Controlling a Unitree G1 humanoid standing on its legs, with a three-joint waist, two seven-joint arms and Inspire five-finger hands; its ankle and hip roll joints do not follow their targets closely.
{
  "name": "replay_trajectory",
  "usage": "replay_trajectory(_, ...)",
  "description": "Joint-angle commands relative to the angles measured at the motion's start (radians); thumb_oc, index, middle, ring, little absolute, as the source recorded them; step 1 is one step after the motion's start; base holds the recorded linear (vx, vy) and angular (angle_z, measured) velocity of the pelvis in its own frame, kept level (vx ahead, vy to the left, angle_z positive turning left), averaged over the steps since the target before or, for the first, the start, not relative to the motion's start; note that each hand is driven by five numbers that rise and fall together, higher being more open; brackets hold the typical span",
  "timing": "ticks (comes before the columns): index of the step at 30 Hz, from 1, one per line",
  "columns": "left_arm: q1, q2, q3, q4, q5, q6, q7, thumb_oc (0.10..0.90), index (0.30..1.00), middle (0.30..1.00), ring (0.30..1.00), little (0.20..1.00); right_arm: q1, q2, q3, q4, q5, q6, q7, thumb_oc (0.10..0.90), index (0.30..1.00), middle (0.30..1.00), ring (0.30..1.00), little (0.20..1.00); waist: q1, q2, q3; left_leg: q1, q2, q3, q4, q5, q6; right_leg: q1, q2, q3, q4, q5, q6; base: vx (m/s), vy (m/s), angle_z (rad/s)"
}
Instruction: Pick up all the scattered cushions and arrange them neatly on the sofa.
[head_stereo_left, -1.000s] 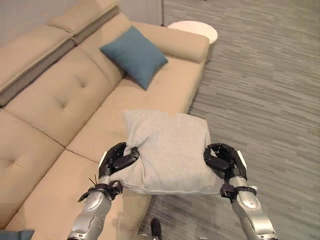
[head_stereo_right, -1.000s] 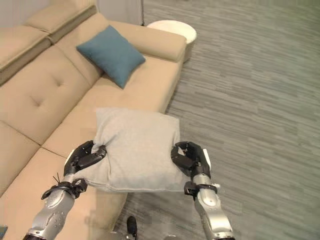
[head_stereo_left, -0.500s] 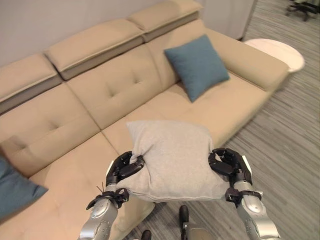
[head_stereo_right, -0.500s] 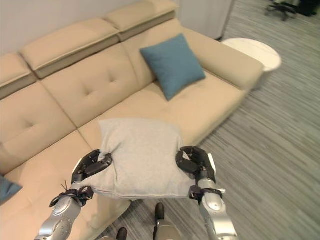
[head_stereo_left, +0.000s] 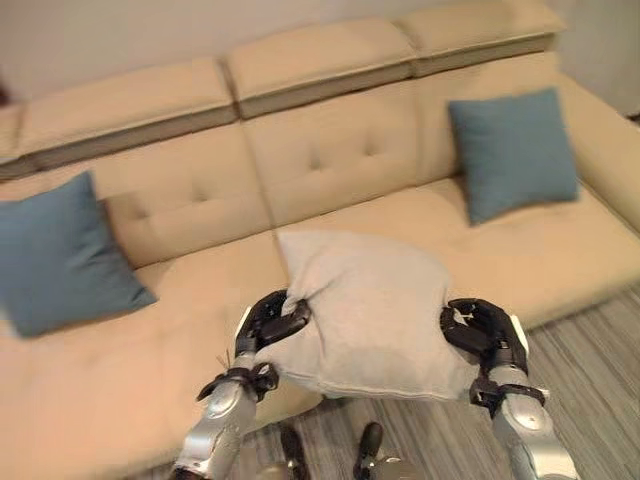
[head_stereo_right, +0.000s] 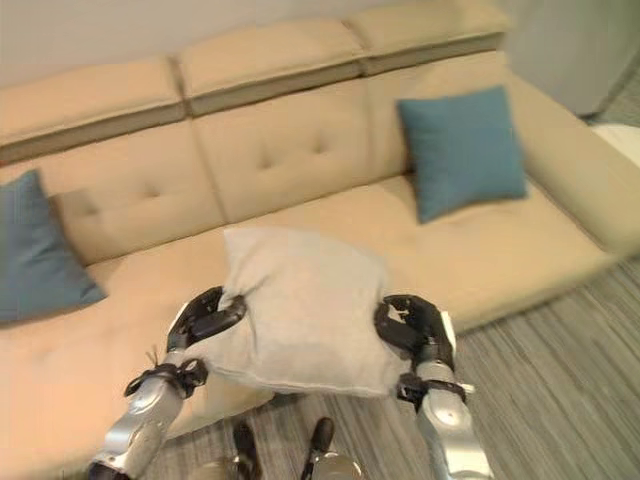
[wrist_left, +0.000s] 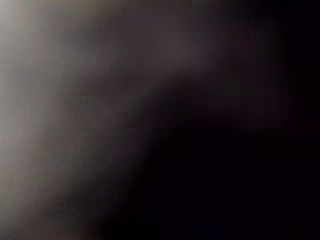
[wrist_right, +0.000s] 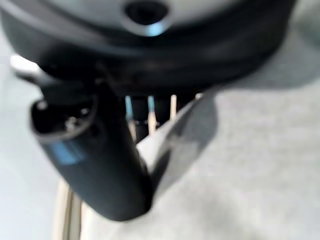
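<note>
Sofa (head_stereo_left: 200, 330) spans the full width of both eye views, beige, tufted back, headrest blocks along the top edge. Seat in the centre of the frame, between the two blue cushions, is free.

Grey cushion (head_stereo_left: 365, 315) is the largest loose item, at lower centre of the frame. It is held up in front of the sofa's front edge and partly over the middle seat; whether its far edge touches the seat can't be told. Judged as not yet placed.

Left blue cushion (head_stereo_left: 60, 255) sits at the left edge of the frame, leaning against the backrest. Right blue cushion (head_stereo_left: 515, 150) sits at upper right, also leaning on the backrest. Both look placed and reasonably tidy, one near each end.

Left hand (head_stereo_left: 272, 322) clamps the grey cushion's left edge, fingers curled into the fabric. Right hand (head_stereo_left: 482, 333) clamps the right edge the same way; the right wrist view shows its thumb (wrist_right: 95, 150) pressed against grey fabric. Left wrist view is dark, nothing readable there.

Status, as a judgement: two cushions done, one in hand. What's left is setting the grey cushion against the centre backrest, then letting go with both hands. Floor visible at the bottom right shows no other cushions, but coverage is partial.
</note>
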Motion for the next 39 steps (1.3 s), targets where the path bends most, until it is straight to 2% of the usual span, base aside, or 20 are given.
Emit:
replay_trajectory(1, -0.062, 0.022, -0.023, -0.241, 0.025, -0.108, -0.076, 0.400, 0.300, 0.300, 0.300, 0.300, -0.140, 0.070, 0.079, -0.175, 0.015, -0.154, 0.080, 0.400, 0.300, 0.300, 0.300, 0.300, 0.008, -0.062, -0.116, 0.060, -0.018, -0.023, -0.131, 0.043, 0.021, 0.194, -0.014, 0.111, 0.007, -0.156, 0.102, 0.17, 0.170, 0.09)
replay_trajectory(4, -0.043, 0.035, -0.006, -0.249, 0.032, -0.106, -0.078, 0.400, 0.300, 0.300, 0.300, 0.300, -0.151, 0.092, 0.099, -0.165, -0.001, -0.146, 0.095, 0.400, 0.300, 0.300, 0.300, 0.300, 0.026, -0.067, -0.128, 0.127, -0.042, -0.003, -0.162, 0.014, 0.055, 0.174, -0.053, 0.139, 0.121, -0.172, 0.125, 0.19, 0.294, -0.04)
replay_trajectory(7, -0.044, 0.042, 0.002, -0.251, 0.034, -0.110, -0.068, 0.400, 0.300, 0.300, 0.300, 0.300, -0.163, 0.102, 0.110, -0.163, -0.008, -0.144, 0.097, 0.400, 0.300, 0.300, 0.300, 0.300, 0.030, -0.061, -0.120, 0.166, -0.052, 0.011, -0.183, 0.003, 0.075, 0.133, -0.089, 0.161, 0.226, -0.145, 0.154, 0.06, 0.137, -0.19)
replay_trajectory(8, -0.044, 0.047, 0.005, -0.254, 0.033, -0.115, -0.063, 0.400, 0.300, 0.300, 0.300, 0.300, -0.165, 0.107, 0.112, -0.163, -0.013, -0.143, 0.100, 0.400, 0.300, 0.300, 0.300, 0.300, 0.029, -0.058, -0.113, 0.177, -0.055, 0.010, -0.192, 0.005, 0.081, 0.106, -0.099, 0.182, 0.280, -0.122, 0.169, 0.11, 0.193, -0.08)
replay_trajectory(9, -0.044, 0.050, 0.009, -0.251, 0.036, -0.120, -0.065, 0.400, 0.300, 0.300, 0.300, 0.300, -0.162, 0.115, 0.114, -0.162, -0.014, -0.143, 0.106, 0.400, 0.300, 0.300, 0.300, 0.300, 0.022, -0.047, -0.106, 0.202, -0.056, -0.003, -0.221, 0.008, 0.087, 0.060, -0.095, 0.236, 0.343, -0.110, 0.182, 0.13, 0.134, -0.08)
replay_trajectory(11, -0.046, 0.050, 0.009, -0.248, 0.040, -0.122, -0.064, 0.400, 0.300, 0.300, 0.300, 0.300, -0.162, 0.118, 0.114, -0.162, -0.014, -0.144, 0.107, 0.400, 0.300, 0.300, 0.300, 0.300, 0.019, -0.040, -0.109, 0.207, -0.056, -0.012, -0.231, 0.012, 0.084, 0.051, -0.084, 0.259, 0.317, -0.115, 0.173, 0.12, 0.042, -0.01)
replay_trajectory(12, -0.043, 0.046, 0.011, -0.244, 0.039, -0.121, -0.069, 0.400, 0.300, 0.300, 0.300, 0.300, -0.159, 0.118, 0.107, -0.161, -0.015, -0.144, 0.108, 0.400, 0.300, 0.300, 0.300, 0.300, 0.013, -0.036, -0.114, 0.212, -0.056, -0.028, -0.243, 0.012, 0.077, 0.045, -0.072, 0.294, 0.248, -0.133, 0.161, 0.12, -0.040, 0.12)
replay_trajectory(14, -0.042, 0.046, 0.013, -0.244, 0.038, -0.121, -0.072, 0.400, 0.300, 0.300, 0.300, 0.300, -0.158, 0.118, 0.105, -0.162, -0.014, -0.146, 0.107, 0.400, 0.300, 0.300, 0.300, 0.300, 0.011, -0.035, -0.115, 0.215, -0.055, -0.035, -0.245, 0.009, 0.073, 0.045, -0.071, 0.306, 0.203, -0.126, 0.159, 0.11, -0.047, 0.17)
replay_trajectory(16, -0.036, 0.045, 0.018, -0.240, 0.041, -0.124, -0.071, 0.400, 0.300, 0.300, 0.300, 0.300, -0.153, 0.119, 0.103, -0.165, -0.020, -0.147, 0.106, 0.400, 0.300, 0.300, 0.300, 0.300, 0.006, -0.040, -0.107, 0.236, -0.060, -0.060, -0.245, -0.001, 0.064, 0.010, -0.076, 0.329, 0.108, -0.078, 0.165, 0.15, -0.080, 0.25)
replay_trajectory(20, -0.026, 0.039, 0.028, -0.233, 0.047, -0.129, -0.074, 0.400, 0.300, 0.300, 0.300, 0.300, -0.144, 0.122, 0.107, -0.157, -0.022, -0.147, 0.112, 0.400, 0.300, 0.300, 0.300, 0.300, 0.005, -0.054, -0.107, 0.252, -0.065, -0.071, -0.244, -0.010, 0.055, 0.044, -0.071, 0.327, 0.057, -0.054, 0.173, 0.10, -0.084, 0.32)
replay_trajectory(27, 0.012, 0.026, 0.050, -0.246, 0.068, -0.129, -0.070, 0.400, 0.300, 0.300, 0.300, 0.300, -0.119, 0.109, 0.100, -0.153, -0.032, -0.150, 0.111, 0.400, 0.300, 0.300, 0.300, 0.300, 0.007, -0.051, -0.141, 0.256, -0.036, -0.099, -0.248, -0.003, 0.021, 0.126, -0.036, 0.273, -0.044, -0.050, 0.150, 0.11, -0.121, 0.08)
replay_trajectory(33, 0.003, 0.045, 0.081, -0.266, 0.148, -0.153, -0.038, 0.400, 0.300, 0.300, 0.300, 0.300, -0.129, 0.095, 0.092, -0.155, -0.048, -0.166, 0.099, 0.400, 0.300, 0.300, 0.300, 0.300, 0.014, -0.040, -0.145, 0.238, -0.020, -0.113, -0.248, 0.009, 0.002, 0.125, -0.022, 0.256, -0.051, -0.070, 0.143, 0.06, -0.070, 0.07)
replay_trajectory(35, -0.017, 0.066, 0.098, -0.265, 0.224, -0.176, -0.014, 0.400, 0.300, 0.300, 0.300, 0.300, -0.153, 0.076, 0.087, -0.161, -0.088, -0.191, 0.079, 0.400, 0.300, 0.300, 0.300, 0.300, 0.018, -0.030, -0.136, 0.221, -0.012, -0.119, -0.248, 0.021, -0.010, 0.113, -0.018, 0.242, -0.051, -0.077, 0.139, 0.03, -0.033, 0.19)
replay_trajectory(39, -0.046, 0.067, 0.098, -0.247, 0.256, -0.201, 0.013, 0.400, 0.300, 0.300, 0.300, 0.300, -0.215, 0.047, 0.101, -0.144, -0.144, -0.216, 0.039, 0.400, 0.300, 0.300, 0.300, 0.300, 0.028, -0.021, -0.115, 0.175, -0.002, -0.130, -0.248, 0.036, -0.020, 0.079, -0.016, 0.221, -0.051, -0.082, 0.141, -0.04, -0.028, 0.17)
